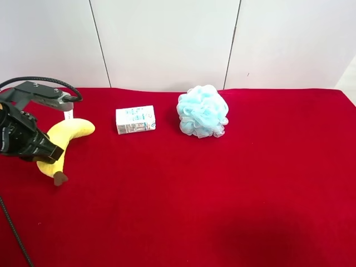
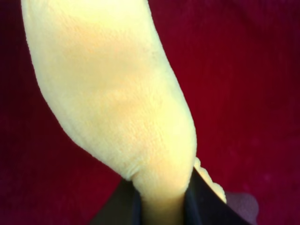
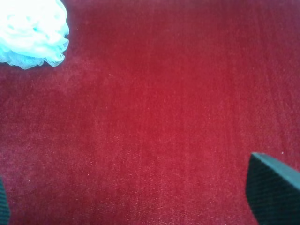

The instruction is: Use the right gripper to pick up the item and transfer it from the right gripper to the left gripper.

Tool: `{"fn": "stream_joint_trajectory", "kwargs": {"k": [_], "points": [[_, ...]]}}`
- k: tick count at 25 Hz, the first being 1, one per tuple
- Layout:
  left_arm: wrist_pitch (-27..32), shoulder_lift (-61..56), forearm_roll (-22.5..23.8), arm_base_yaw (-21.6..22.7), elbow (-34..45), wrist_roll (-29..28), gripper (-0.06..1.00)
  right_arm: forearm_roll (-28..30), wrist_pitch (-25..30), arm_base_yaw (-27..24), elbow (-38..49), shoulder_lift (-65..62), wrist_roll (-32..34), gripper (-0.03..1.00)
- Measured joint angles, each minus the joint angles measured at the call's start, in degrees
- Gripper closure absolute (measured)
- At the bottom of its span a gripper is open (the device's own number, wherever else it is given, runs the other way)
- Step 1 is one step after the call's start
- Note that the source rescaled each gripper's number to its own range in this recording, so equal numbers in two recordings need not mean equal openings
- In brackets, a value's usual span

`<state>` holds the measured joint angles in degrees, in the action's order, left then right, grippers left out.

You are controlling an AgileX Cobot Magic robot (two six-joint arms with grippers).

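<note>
Red-clothed table (image 1: 222, 211), white carton (image 1: 135, 120), blue pouf (image 1: 202, 111)

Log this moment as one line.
left gripper: jaws shut on plush banana | right gripper: jaws open, empty | blue mesh pouf, white carton: on red cloth

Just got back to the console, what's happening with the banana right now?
The left end effector is closed on the yellow plush banana, near its brown stem end. The right end effector is open and empty over the bare red cloth, with the blue pouf nearby. The white carton sits apart from both.
</note>
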<state>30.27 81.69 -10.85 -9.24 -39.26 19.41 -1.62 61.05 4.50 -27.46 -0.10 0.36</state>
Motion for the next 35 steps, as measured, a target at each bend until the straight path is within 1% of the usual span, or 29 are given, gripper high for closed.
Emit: {"fn": "stream_joint_trajectory", "kwargs": {"k": [4, 5, 6, 7, 8, 9, 11, 12, 13, 14, 16, 20, 23, 26, 29, 33, 35], "points": [[-0.3, 4.2, -0.2, 0.0, 0.0, 0.0, 0.94, 0.0, 0.0, 0.0, 0.0, 0.0, 0.0, -0.03], [-0.3, 4.9, -0.3, 0.0, 0.0, 0.0, 0.92, 0.0, 0.0, 0.0, 0.0, 0.0, 0.0, -0.03], [-0.3, 5.7, -0.3, 0.0, 0.0, -0.1, 0.88, 0.0, 0.0, 0.0, 0.0, 0.0, 0.0, -0.03], [-0.3, 6.2, -0.3, 0.0, 0.0, -0.2, 0.78, 0.0, 0.0, 0.0, 0.0, 0.0, 0.0, -0.03], [-0.3, 6.4, -0.3, 0.0, 0.0, -0.4, 0.65, 0.0, 0.0, 0.0, 0.0, 0.0, 0.0, -0.03], [-0.3, 6.4, -0.3, 0.0, 0.0, -0.8, 0.43, 0.0, 0.0, 0.0, 0.0, 0.0, 0.0, -0.03], [-0.3, 6.4, -0.4, 0.0, 0.0, -2.1, 0.13, 0.0, 0.0, 0.0, 0.0, 0.0, 0.0, -0.03], [-0.2, 6.4, -0.4, 0.0, -0.1, -2.5, 0.05, 0.0, 0.0, 0.0, 0.0, 0.0, 0.0, -0.03], [0.7, 6.3, -0.4, 0.0, -0.6, -2.8, 0.0, 0.0, 0.0, 0.0, 0.0, 0.0, 0.0, -0.03], [1.7, 5.9, -0.4, 0.0, -1.3, -2.9, -0.02, 0.0, 0.0, 0.0, 0.0, 0.0, 0.0, -0.03], [4.8, 4.7, -0.4, 0.0, -4.2, -3.0, -0.04, 0.0, 0.0, 0.0, 0.0, 0.0, 0.0, -0.03], [15.3, 0.6, -0.4, 0.0, -12.7, -3.3, -0.05, 0.0, 0.0, 0.0, 0.0, 0.0, 0.0, -0.03], [24.0, -3.4, -0.4, 0.0, -18.8, -5.6, -0.05, 0.0, 0.0, 0.0, 0.0, 0.0, 0.0, -0.03], [29.7, -8.6, 0.2, 0.0, -22.9, -9.6, -0.05, 0.0, 0.0, 0.0, 0.0, 0.0, 0.0, -0.03], [32.9, -15.7, 2.4, 0.0, -23.4, -12.4, -0.05, 0.0, 0.0, 0.0, 0.0, 0.0, 0.0, -0.03], [37.8, -25.6, 5.6, 0.0, -23.4, -13.0, -0.05, 0.0, 0.0, 0.0, 0.0, 0.0, 0.0, -0.03], [38.6, -31.5, 6.2, 0.0, -22.5, -13.1, -0.05, 0.0, 0.0, 0.0, 0.0, 0.0, 0.0, -0.03]]}}
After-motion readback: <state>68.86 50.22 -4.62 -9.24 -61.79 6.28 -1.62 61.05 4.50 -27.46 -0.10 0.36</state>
